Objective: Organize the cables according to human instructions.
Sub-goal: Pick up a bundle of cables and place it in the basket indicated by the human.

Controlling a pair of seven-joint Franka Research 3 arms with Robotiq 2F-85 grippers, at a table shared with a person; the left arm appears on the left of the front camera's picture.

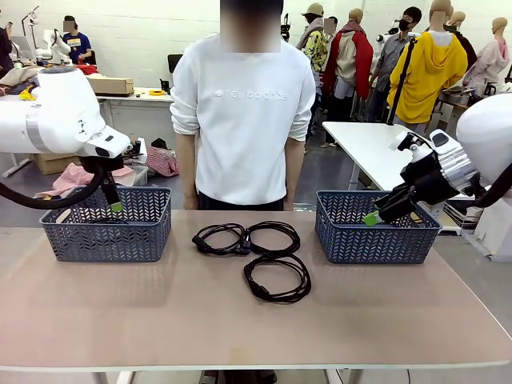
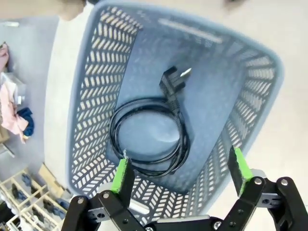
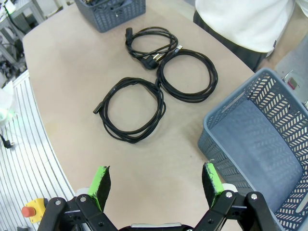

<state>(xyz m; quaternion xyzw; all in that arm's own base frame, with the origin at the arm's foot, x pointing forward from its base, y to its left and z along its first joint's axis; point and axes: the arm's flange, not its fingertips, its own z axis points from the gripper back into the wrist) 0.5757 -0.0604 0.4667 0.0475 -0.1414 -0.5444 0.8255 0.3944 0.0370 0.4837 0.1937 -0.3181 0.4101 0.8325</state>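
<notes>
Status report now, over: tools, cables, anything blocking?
Left tool open over left basket, one cable inside. Right tool open, empty. Three cables on table, nothing blocking.

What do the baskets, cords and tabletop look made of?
Baskets: likely moulded plastic, matt grey-blue, herringbone slots through the walls. Cords: probably rubber or PVC sheath, black, faint sheen, lying in limp coils. Tabletop: perhaps laminate, smooth matt beige; core not visible.

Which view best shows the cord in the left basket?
Left wrist view: the coiled black power cord shows whole, plug included. Front view: the grey lattice basket mostly hides it. Right wrist view: distant dark glimpse.
</notes>
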